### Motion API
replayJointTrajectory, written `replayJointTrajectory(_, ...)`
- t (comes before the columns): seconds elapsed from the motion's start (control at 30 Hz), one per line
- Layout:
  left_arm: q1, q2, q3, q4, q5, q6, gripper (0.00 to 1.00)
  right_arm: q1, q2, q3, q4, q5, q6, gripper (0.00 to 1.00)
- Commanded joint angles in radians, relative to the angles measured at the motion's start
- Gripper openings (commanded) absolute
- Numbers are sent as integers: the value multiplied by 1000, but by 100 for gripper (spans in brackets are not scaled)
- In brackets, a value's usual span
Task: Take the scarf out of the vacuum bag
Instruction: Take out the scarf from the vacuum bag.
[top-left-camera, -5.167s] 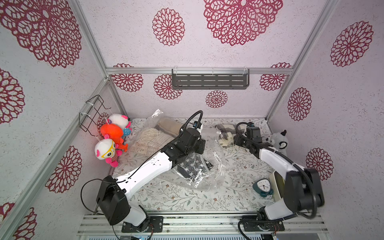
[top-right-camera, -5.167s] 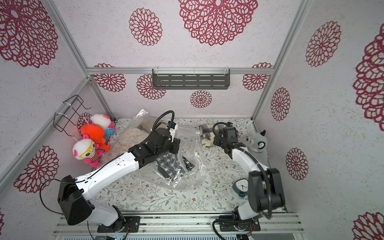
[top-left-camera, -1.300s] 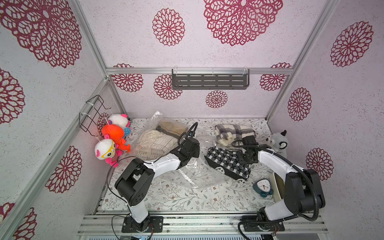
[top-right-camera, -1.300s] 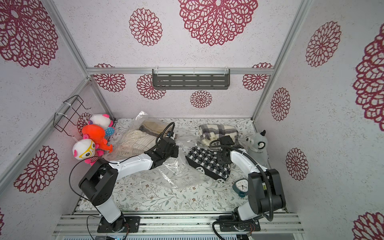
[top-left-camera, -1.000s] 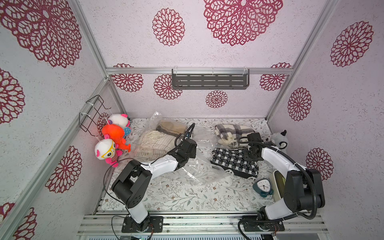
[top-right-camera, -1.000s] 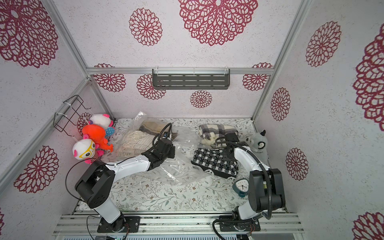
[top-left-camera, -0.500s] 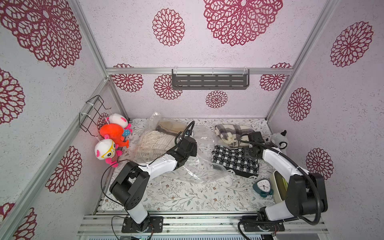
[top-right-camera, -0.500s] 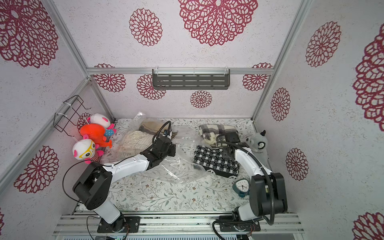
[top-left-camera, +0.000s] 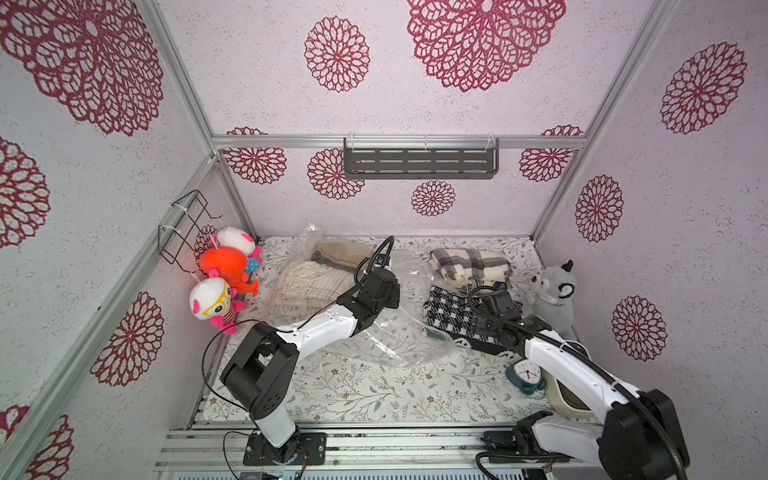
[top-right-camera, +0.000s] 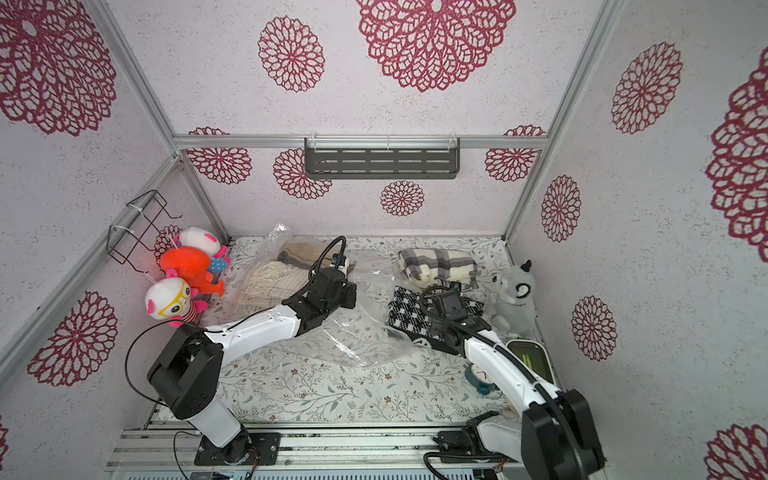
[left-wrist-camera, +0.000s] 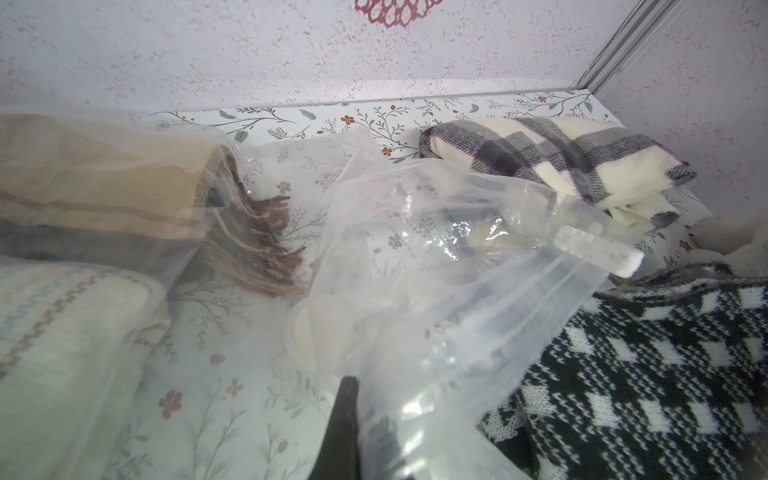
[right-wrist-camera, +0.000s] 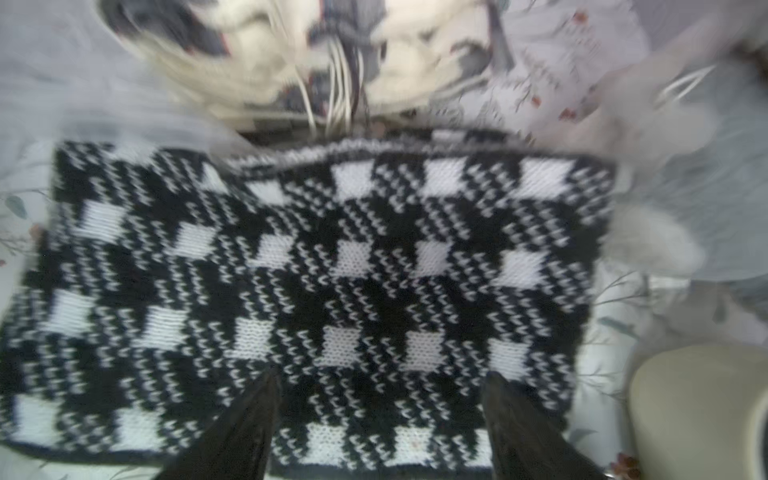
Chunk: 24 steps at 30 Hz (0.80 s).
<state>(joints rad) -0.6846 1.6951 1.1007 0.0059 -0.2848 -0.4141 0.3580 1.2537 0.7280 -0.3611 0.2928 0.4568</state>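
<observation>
Two black fingers (right-wrist-camera: 257, 415) of my right gripper (right-wrist-camera: 381, 378) stand wide apart with nothing between them. They hang just over the scarf (right-wrist-camera: 332, 270), by its near edge. My left gripper (left-wrist-camera: 361, 409) is pinched tight on a fold of the vacuum bag (left-wrist-camera: 457, 291). The clear plastic hides only part of that gripper.

What could go wrong? The bag's loose rim seems to touch the scarf's corner nearest the middle of the desk (top-left-camera: 353, 386). I cannot tell if that corner is under the plastic or on top of it. If my left gripper tugs the bag, the plastic could drag that corner and mess up the fold. If my right gripper drops and shuts, it could catch plastic along with the wool. A plaid scarf (top-left-camera: 469, 264) lies right behind, so its strings could get snagged too. A little clock (top-left-camera: 525, 374) and a grey toy (top-left-camera: 552, 291) sit by the desk's right edge, near my right arm. A wide swing could knock them over.

The scarf is thick knit wool with black and white squares and a dark border. It is folded into a flat block and looks soft, so I think it would sag if lifted by one end. It lies near the desk's right edge, toward the back. The bag is big, clear and crinkly, and it lies slack across the middle of the desk. A round white cap (left-wrist-camera: 307, 332) shows through it.
</observation>
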Motion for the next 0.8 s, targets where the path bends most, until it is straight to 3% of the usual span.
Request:
replayJointTrajectory(0.0, -9, -8, 6, -19, -33, -8, 0, -62, 49, -53, 118, -133, 39, 72)
replayJointTrajectory(0.23, -9, -43, -25, -29, -71, 1, 0, -218, 129, -2, 91, -92, 8, 67)
replayJointTrajectory(0.37, -8, -89, -72, -19, -88, 0, 0, -260, 218, 56, 83, -71, -10, 65)
replayJointTrajectory(0.53, -6, -136, -92, -29, -70, 13, 2, -267, 217, 56, 144, -41, -28, 61)
replayJointTrajectory(0.63, -9, -164, -83, -23, -18, 17, 16, -179, 95, 24, 165, -24, -34, 66)
replayJointTrajectory(0.73, -17, -182, -38, -72, 7, 6, 50, -136, -15, 21, 126, -25, -37, 73)
replayJointTrajectory(0.77, -32, -190, -32, -80, -4, 11, 56, -136, -39, 15, 127, -57, -38, 74)
